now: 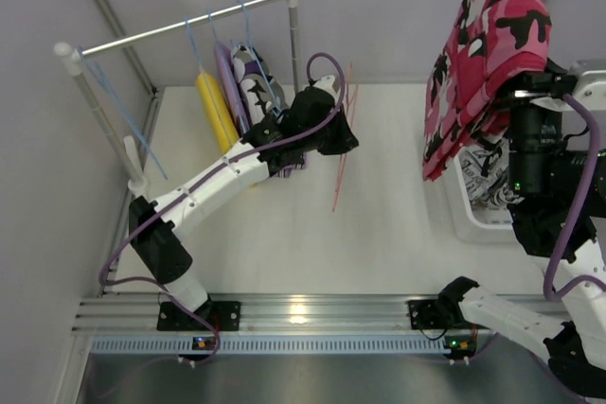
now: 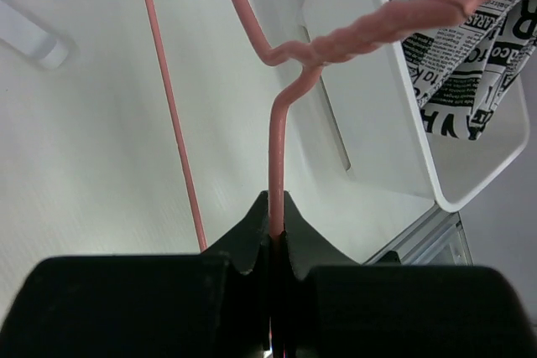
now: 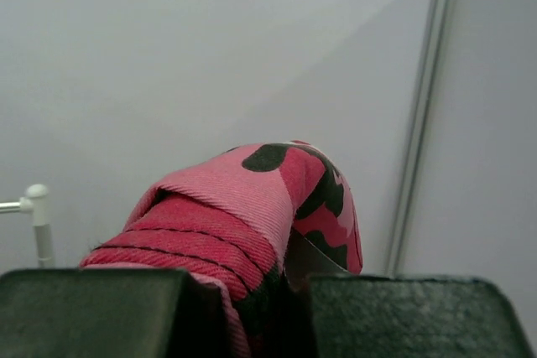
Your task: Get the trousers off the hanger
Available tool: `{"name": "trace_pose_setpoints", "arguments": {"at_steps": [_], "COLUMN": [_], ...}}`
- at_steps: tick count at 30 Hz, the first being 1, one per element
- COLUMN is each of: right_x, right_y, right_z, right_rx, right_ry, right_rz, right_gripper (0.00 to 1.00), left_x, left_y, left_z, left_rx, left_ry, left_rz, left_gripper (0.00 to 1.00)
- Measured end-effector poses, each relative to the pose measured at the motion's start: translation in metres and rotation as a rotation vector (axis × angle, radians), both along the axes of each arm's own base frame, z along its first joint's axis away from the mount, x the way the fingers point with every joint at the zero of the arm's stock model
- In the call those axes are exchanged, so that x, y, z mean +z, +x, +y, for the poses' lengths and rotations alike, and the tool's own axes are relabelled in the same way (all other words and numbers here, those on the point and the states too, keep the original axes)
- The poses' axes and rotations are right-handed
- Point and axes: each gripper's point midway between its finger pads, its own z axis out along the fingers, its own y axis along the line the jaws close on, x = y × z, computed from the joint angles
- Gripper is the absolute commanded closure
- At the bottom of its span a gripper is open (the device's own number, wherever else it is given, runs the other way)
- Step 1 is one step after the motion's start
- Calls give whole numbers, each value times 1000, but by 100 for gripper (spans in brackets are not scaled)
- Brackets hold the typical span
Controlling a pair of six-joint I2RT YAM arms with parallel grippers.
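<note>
Lifted high, the right end effector [image 3: 289, 282] clenches the red-pink trousers [image 1: 488, 54], which hang beneath it. Low over the white desk [image 1: 379, 234], the left end effector [image 2: 275, 245] grips a pink hanger [image 2: 275, 157].

White table [image 1: 379, 234] bearing a white bin [image 2: 361, 73] and clothes rack [image 1: 180, 30]
</note>
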Motion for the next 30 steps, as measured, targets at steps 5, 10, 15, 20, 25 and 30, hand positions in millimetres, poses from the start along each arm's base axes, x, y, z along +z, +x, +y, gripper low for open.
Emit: {"name": "trace_pose_setpoints", "arguments": {"at_steps": [5,10,15,20,25,30], "right_x": [-15,-34,-58,-89,-127,-127], "right_y": [5,21,54,88,91,71], "right_z": [-19,-48,-94,-140,-170,-176], "right_rx": [-153,-315,-464,-516,-520,-538], "right_ry": [-74,-114,-118,-78,-40,-39], "right_rz": [38,124,263,418,558,597], "right_gripper": [100,100,100,100,100,100], "left_x": [20,34,38,40,45,56], "left_y": [-11,-18,-21,-20,-20,-20], "left_z": [0,-1,-4,-3,1,7], "left_rx": [-43,-71,-82,-81,-80,-70], "left_ry": [-9,-19,-21,-17,-10,-14], "left_rz": [-65,-107,-117,-127,-154,-184], "left_gripper": [100,100,100,100,100,100]}}
